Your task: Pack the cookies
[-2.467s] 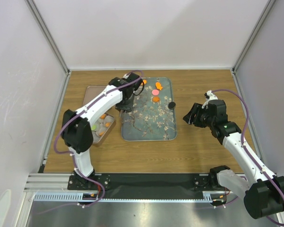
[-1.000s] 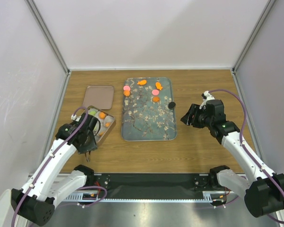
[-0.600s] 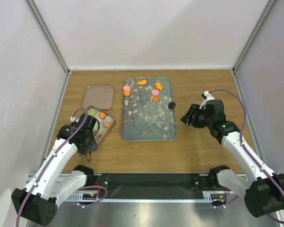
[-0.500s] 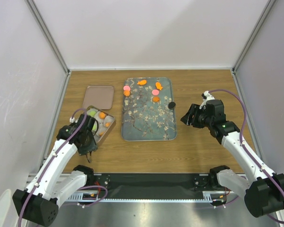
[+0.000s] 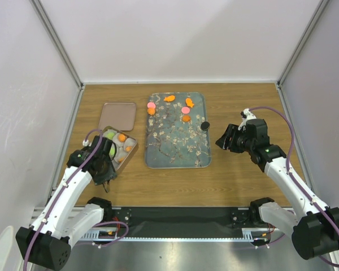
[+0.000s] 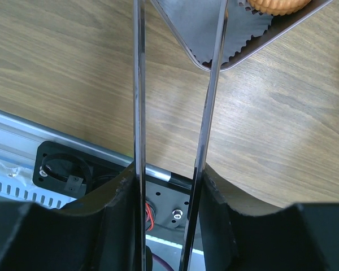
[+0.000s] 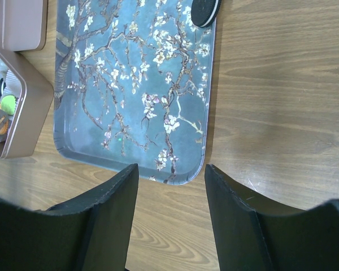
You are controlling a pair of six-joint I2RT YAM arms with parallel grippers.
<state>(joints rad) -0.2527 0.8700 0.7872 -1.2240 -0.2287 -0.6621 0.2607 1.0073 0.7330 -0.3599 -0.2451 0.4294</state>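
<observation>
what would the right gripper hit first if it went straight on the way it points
Probably the tray, near its right rim; depth is unclear, so the right gripper might touch the table beside it first.

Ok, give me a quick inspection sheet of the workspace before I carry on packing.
Surface: brown wooden table, bare parts look clean.
Job's things: six orange and pink cookies at the far end of the blue-grey floral tray; a black round cookie on its right rim; more cookies in the open square metal tin.
Clutter: brownish-pink tin lid lying beyond the tin.
Claws: left claw open, empty, over the tin's near corner; right claw open, empty, right of the tray.
Cables: purple cables along both arms, no snag seen.
Surroundings: white enclosure walls; nothing else seen.
</observation>
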